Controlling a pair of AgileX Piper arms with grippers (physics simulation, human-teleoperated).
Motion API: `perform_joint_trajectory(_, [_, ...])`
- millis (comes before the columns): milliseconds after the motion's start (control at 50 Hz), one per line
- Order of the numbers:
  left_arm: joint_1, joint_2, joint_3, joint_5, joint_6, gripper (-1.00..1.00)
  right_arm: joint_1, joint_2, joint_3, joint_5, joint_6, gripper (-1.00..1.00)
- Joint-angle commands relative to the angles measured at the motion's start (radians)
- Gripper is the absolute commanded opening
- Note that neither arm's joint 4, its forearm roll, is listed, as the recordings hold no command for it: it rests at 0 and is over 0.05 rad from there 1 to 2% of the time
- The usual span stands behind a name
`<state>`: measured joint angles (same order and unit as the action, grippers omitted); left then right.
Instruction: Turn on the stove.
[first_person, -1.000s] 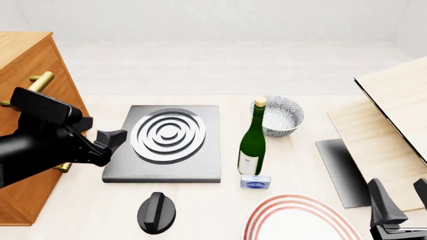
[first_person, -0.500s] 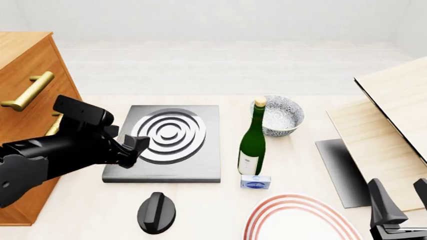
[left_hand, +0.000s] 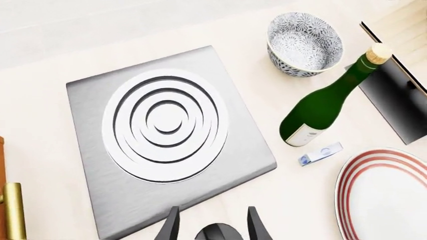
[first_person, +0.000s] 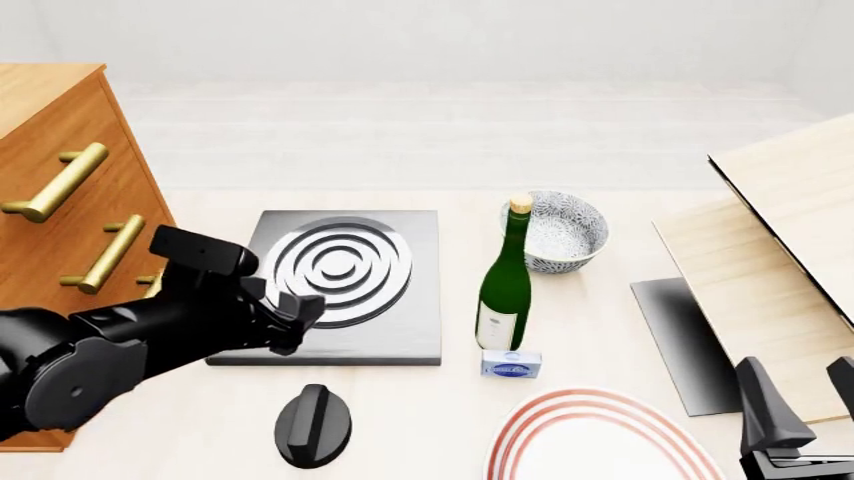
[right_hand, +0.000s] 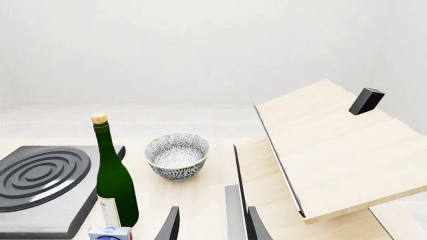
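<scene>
The left jaws (first_person: 296, 318) stand apart, holding nothing, poised over the near left corner of the stove plate (first_person: 387, 335). Just ahead of them lie the burner rings (first_person: 335, 268). The knob (first_person: 312, 425) sits on the tabletop (first_person: 427, 420) below and nearer than the left jaws, apart from the plate; in the left wrist view its black top (left_hand: 220, 232) shows between the two fingertips (left_hand: 168, 227), though whether they touch it cannot be told.

Beside the plate, to the right of the left jaws, a green bottle (first_person: 506, 285) stands upright with a patterned bowl (first_person: 567, 232) just behind it and a small blue box (first_person: 511, 364) at its foot. A red-rimmed dish (first_person: 601, 440) lies near the front edge.

The right jaws (first_person: 801, 405) are also parted and empty, low at the right, near a wooden board (right_hand: 320, 150) and a dark sheet (first_person: 681, 340). A drawer cabinet (first_person: 54, 120) stands left of the left arm.
</scene>
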<state>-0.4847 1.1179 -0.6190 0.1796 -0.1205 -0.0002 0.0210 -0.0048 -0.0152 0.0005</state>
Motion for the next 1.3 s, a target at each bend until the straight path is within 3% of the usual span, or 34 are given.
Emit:
perform_joint_trajectory(20, [-0.033, 0.044, 0.052, -0.087, -0.069, 1.0, 0.0, 0.001, 0.0, 0.0, 0.0, 1.0])
perform_joint_trajectory(120, [-0.033, 0.068, 0.083, -0.153, -0.109, 1.0, 0.0, 0.0, 0.0, 0.0, 0.0, 1.0])
perform_joint_trajectory(640, [0.009, 0.182, 0.145, -0.271, -0.131, 1.0, 0.0, 0.0, 0.0, 0.0, 0.0, 1.0])
perform_joint_trajectory(1080, [-0.04, 0.253, 0.217, -0.353, -0.198, 1.0, 0.0, 0.0, 0.0, 0.0, 0.0, 1.0])
perform_joint_trajectory(1300, [-0.038, 0.278, 0.225, -0.372, -0.189, 1.0, 0.0, 0.0, 0.0, 0.0, 0.0, 1.0])
